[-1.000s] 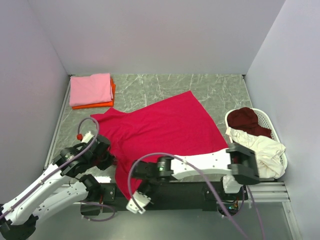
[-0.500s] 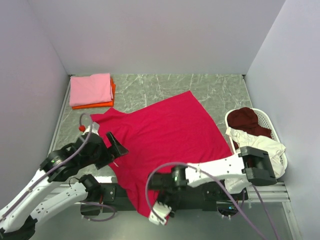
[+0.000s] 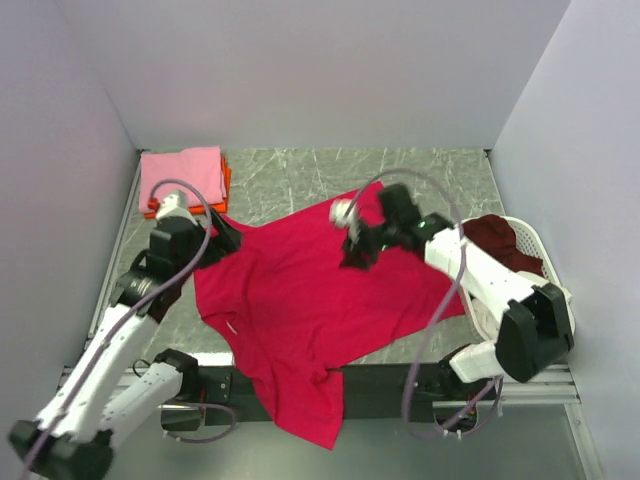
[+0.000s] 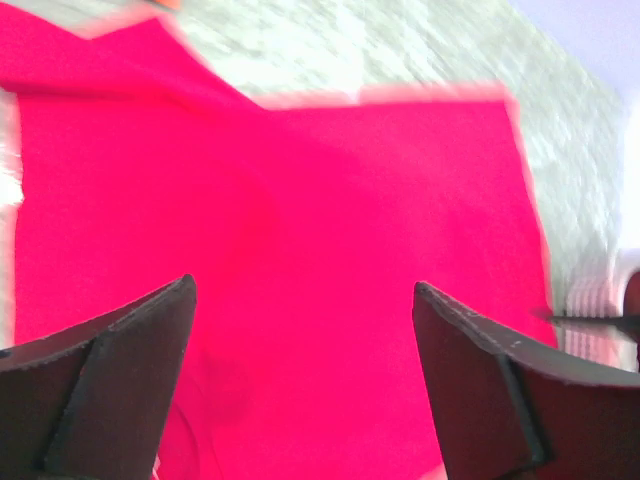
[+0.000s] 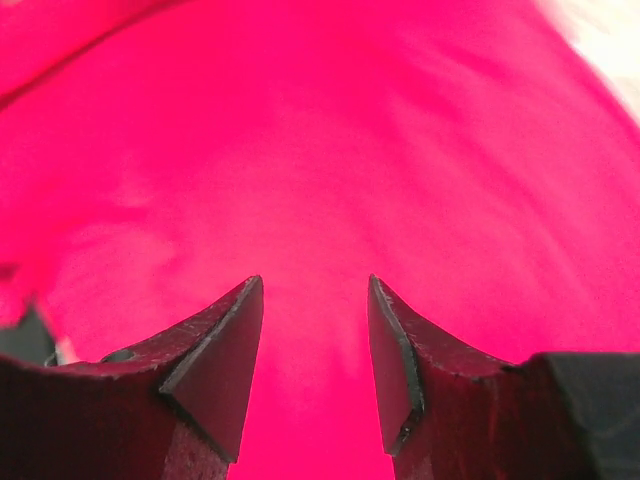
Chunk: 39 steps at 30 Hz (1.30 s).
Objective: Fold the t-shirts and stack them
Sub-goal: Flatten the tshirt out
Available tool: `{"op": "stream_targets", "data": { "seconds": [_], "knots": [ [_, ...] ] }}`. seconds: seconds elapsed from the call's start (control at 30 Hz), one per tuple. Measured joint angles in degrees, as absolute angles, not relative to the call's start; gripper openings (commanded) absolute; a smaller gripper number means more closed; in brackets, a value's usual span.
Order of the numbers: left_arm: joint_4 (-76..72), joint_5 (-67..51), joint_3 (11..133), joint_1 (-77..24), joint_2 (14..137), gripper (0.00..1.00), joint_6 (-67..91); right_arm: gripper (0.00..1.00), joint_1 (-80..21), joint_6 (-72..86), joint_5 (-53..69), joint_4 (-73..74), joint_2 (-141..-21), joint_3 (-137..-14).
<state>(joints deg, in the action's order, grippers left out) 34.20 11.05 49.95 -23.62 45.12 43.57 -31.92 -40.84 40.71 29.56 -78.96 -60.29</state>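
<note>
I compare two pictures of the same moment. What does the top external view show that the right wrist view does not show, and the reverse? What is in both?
Only the top external view: the folded pink t-shirt lying on the orange t-shirt in the far left corner, the white basket holding a maroon t-shirt, and the whole red t-shirt, its near part hanging over the table edge.
Only the right wrist view: the right gripper close up, its fingers apart with nothing between them.
Both: the red t-shirt's fabric.
</note>
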Motion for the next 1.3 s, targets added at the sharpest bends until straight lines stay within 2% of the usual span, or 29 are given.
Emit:
{"op": "stream_targets", "data": {
  "seconds": [0.03, 0.13, 0.23, 0.4, 0.57, 0.7, 0.93, 1.1, 1.13, 1.17, 1.27, 1.3],
  "knots": [
    [31.16, 7.22, 48.36, -17.54, 46.61, 0.85, 42.48, 0.53, -28.14, -38.24, 41.12, 28.86, -80.55, -61.87],
    [21.80, -4.86, 44.03, -1.83, 53.63, 0.75, 41.41, 0.52, -17.17, -30.87, 41.76, 27.44, -87.59, -68.14],
    [16.82, -12.73, 41.10, 6.50, 60.99, 0.67, 41.28, 0.52, -10.26, -26.11, 39.44, 27.77, -95.70, -74.87],
    [15.66, -18.33, 40.71, 9.43, 66.26, 0.69, 40.45, 0.51, -5.10, -20.78, 30.20, 29.89, -110.63, -85.89],
    [11.70, -21.19, 39.48, 16.40, 65.91, 0.63, 40.10, 0.51, -3.29, -16.43, 22.92, 34.06, -122.23, -96.31],
    [9.28, -23.40, 36.58, 21.91, 66.98, 0.63, 40.14, 0.52, -2.61, -15.16, 20.25, 36.42, -128.07, -103.31],
    [9.21, -26.24, 35.05, 22.76, 67.09, 0.63, 39.62, 0.50, -2.42, -14.94, 17.56, 41.10, -131.46, -107.63],
    [9.98, -26.30, 36.07, 22.92, 67.35, 0.65, 38.19, 0.35, -2.42, -15.97, 17.15, 43.35, -132.05, -108.33],
    [10.17, -26.28, 36.47, 22.92, 67.35, 0.66, 37.78, 0.27, -2.42, -16.10, 17.23, 43.81, -132.05, -108.33],
    [10.20, -26.28, 37.04, 22.94, 67.33, 0.67, 37.04, 0.15, -2.42, -16.45, 17.37, 44.34, -132.05, -108.33],
    [10.04, -26.35, 37.89, 22.96, 67.20, 0.74, 35.77, 0.00, -2.42, -16.84, 17.54, 45.78, -132.05, -108.33],
    [10.02, -26.35, 37.93, 22.96, 67.05, 0.98, 35.44, 0.00, -2.42, -16.88, 17.52, 46.06, -132.05, -108.31]
  ]
}}
